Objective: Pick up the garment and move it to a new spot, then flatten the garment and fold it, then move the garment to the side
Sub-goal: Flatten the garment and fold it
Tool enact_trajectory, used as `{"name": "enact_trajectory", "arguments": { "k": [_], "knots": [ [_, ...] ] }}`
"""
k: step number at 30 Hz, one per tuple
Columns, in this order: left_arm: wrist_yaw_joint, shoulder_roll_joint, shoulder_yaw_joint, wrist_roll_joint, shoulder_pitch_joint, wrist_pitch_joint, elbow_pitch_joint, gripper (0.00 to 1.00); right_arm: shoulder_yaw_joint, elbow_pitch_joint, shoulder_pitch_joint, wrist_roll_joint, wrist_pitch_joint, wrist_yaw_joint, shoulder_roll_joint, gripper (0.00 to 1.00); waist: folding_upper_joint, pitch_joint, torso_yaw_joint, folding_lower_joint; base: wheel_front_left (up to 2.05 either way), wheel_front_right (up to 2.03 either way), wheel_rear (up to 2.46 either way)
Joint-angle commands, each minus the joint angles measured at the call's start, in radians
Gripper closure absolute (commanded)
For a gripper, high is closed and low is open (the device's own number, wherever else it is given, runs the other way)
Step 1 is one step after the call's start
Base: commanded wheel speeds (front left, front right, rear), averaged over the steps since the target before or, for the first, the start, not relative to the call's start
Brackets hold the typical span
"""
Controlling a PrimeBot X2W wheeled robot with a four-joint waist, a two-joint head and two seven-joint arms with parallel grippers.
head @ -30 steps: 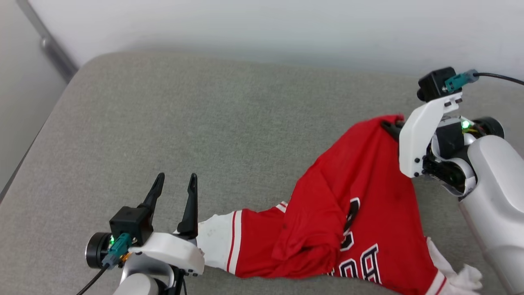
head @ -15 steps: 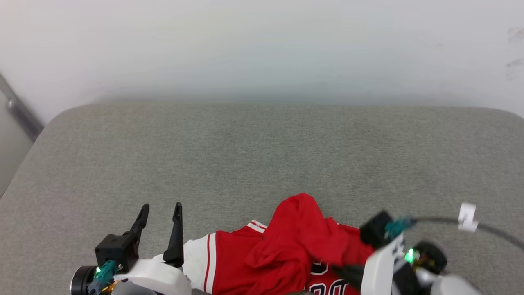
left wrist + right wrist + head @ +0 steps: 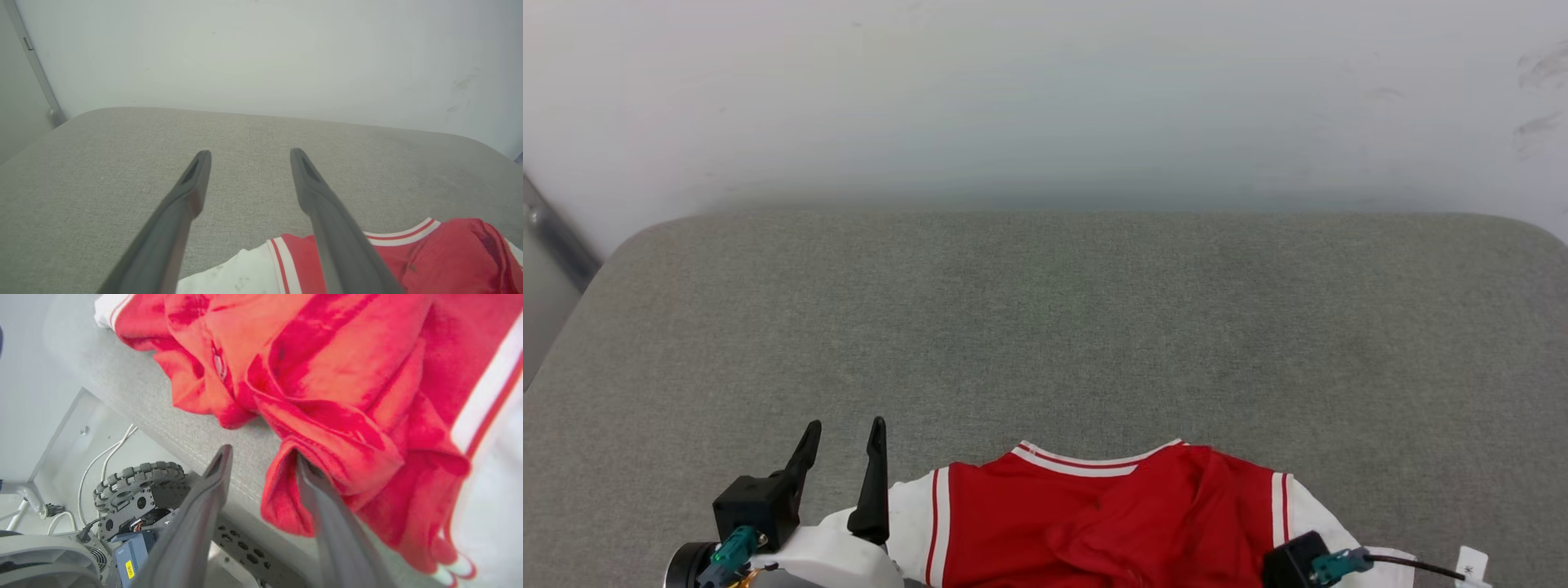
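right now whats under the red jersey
The garment lies on the grey cushion, its near part bunched near the edge. Below that edge the robot's wheeled base shows. Anything directly beneath the cloth is covered.

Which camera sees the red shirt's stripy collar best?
The head view: the collar curves in full across the jersey's top edge, unblocked. The left wrist view catches just one stretch of it at the bottom right. In the right wrist view the jersey is too bunched to tell.
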Motion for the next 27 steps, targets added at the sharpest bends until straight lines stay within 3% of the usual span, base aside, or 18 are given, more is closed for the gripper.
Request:
{"name": "enact_trajectory", "arguments": {
  "k": [1, 12, 20, 27],
  "knots": [
    [0.004, 0.001, 0.000, -0.004, 0.011, 0.001, 0.000, 0.00, -0.010, -0.011, 0.012, -0.013, -0.017, 0.000, 0.006, 0.00, -0.0001, -0.001, 0.002, 0.0002, 0.00, 0.00, 0.00],
    [0.017, 0.011, 0.011, -0.014, 0.027, -0.004, 0.002, 0.00, -0.252, -0.196, 0.064, -0.155, -0.238, -0.001, 0.100, 0.00, -0.0001, -0.016, -0.003, 0.0002, 0.00, 0.00, 0.00],
    [0.016, 0.031, 0.013, -0.018, 0.027, 0.014, -0.005, 0.00, -0.456, -0.191, 0.066, -0.263, -0.332, -0.001, 0.164, 0.00, -0.0001, -0.029, -0.006, 0.0002, 0.00, 0.00, 0.00],
    [-0.032, 0.077, -0.024, -0.018, -0.041, 0.121, -0.012, 0.00, -0.515, -0.198, 0.062, -0.301, -0.355, -0.001, 0.179, 0.00, -0.0001, -0.029, -0.022, 0.0002, 0.00, 0.00, 0.00]
  ]
}}
